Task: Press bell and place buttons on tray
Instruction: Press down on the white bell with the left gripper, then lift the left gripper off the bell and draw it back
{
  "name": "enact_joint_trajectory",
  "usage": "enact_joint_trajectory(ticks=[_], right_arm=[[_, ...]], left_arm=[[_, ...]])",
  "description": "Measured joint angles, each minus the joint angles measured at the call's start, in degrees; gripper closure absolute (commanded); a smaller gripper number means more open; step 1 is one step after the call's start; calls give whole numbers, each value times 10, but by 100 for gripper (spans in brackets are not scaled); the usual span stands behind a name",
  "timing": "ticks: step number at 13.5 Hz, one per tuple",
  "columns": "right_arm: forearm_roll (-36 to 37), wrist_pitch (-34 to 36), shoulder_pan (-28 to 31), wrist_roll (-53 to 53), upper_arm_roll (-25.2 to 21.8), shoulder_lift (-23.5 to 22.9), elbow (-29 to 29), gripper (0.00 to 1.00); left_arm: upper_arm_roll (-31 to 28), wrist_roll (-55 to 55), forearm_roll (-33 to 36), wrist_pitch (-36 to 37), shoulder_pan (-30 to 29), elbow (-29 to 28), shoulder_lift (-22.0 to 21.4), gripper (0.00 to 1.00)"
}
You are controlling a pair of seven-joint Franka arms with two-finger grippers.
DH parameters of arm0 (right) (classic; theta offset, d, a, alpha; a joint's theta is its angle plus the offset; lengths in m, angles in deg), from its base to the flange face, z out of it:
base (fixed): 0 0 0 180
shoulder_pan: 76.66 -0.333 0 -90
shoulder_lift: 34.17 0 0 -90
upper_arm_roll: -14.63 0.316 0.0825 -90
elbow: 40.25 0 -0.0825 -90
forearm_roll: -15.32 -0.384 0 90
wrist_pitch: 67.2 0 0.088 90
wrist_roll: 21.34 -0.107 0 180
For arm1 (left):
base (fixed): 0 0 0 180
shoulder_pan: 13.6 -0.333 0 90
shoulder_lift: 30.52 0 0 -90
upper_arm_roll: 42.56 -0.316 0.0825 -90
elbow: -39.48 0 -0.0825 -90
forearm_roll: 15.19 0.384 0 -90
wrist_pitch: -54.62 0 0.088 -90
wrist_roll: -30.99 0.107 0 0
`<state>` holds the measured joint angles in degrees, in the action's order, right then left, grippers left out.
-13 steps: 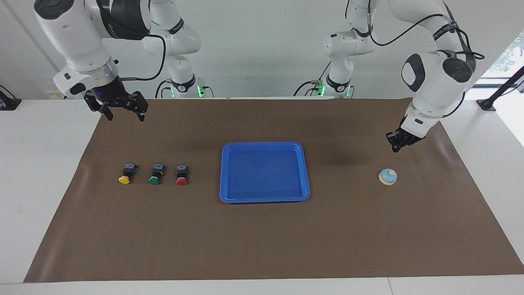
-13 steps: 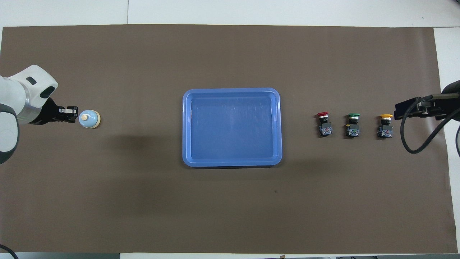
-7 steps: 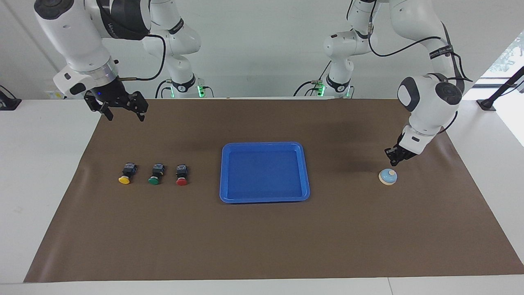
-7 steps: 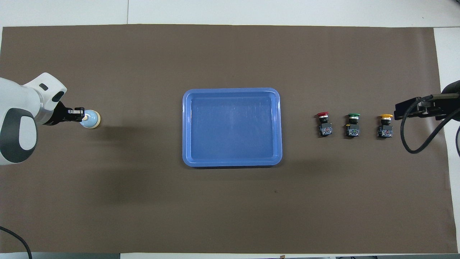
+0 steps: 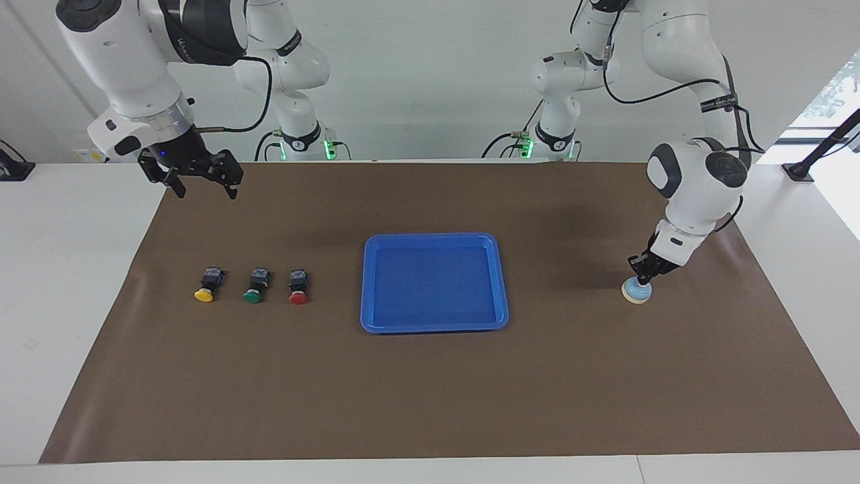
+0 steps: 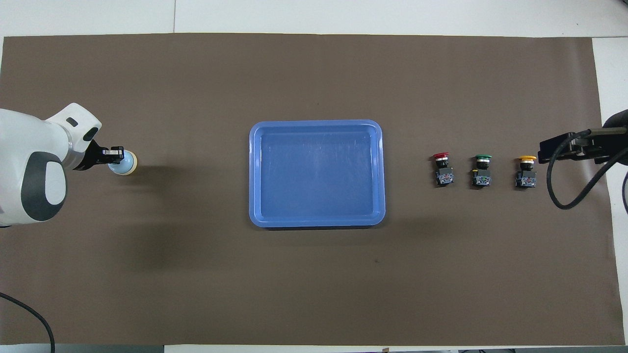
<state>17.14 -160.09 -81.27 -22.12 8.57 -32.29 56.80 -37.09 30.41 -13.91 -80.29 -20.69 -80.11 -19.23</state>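
The light-blue bell point(image 5: 635, 292) point(image 6: 127, 164) sits on the mat toward the left arm's end of the table. My left gripper point(image 5: 643, 275) point(image 6: 117, 155) is shut, and its tips are down on the bell's top, hiding the knob. The yellow button point(image 5: 205, 294) point(image 6: 527, 167), green button point(image 5: 253, 295) point(image 6: 483, 166) and red button point(image 5: 298, 296) point(image 6: 441, 165) lie in a row toward the right arm's end. My right gripper point(image 5: 207, 193) hangs open in the air, over the mat near the yellow button's end of that row. The blue tray point(image 5: 433, 237) point(image 6: 316, 123) lies mid-table with nothing in it.
A brown mat point(image 5: 430, 396) covers most of the white table. The right arm's black cable point(image 6: 564, 196) loops over the mat's edge beside the yellow button.
My left gripper has come down from above the mat onto the top of the bell. The right arm, the buttons and the tray have not moved.
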Motion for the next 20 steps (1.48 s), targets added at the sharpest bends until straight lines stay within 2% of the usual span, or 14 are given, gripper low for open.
enact_joint_trajectory(ticks=[5, 7, 8, 9, 10, 11, 12, 13, 17, 20], right_arm=[[0, 0, 0, 0, 0, 0, 0, 0], [0, 0, 0, 0, 0, 0, 0, 0], [0, 0, 0, 0, 0, 0, 0, 0], [0, 0, 0, 0, 0, 0, 0, 0], [0, 0, 0, 0, 0, 0, 0, 0], [0, 0, 0, 0, 0, 0, 0, 0], [0, 0, 0, 0, 0, 0, 0, 0], [0, 0, 0, 0, 0, 0, 0, 0], [0, 0, 0, 0, 0, 0, 0, 0], [0, 0, 0, 0, 0, 0, 0, 0]], left_arm=[[0, 3, -1, -1, 0, 0, -1, 100], [-1, 4, -1, 51, -1, 29, 3, 98], [0, 6, -1, 103, -1, 62, 3, 86], [0, 7, -1, 159, -1, 103, 2, 68], [1, 8, -1, 207, -1, 140, -2, 62], [2, 8, -1, 241, 0, 168, -10, 48], [3, 9, -1, 265, 0, 187, -22, 11], [4, 9, -1, 283, 0, 196, -38, 0], [5, 9, -1, 363, 0, 199, -104, 0], [8, 9, -1, 412, 1, 205, -121, 0]])
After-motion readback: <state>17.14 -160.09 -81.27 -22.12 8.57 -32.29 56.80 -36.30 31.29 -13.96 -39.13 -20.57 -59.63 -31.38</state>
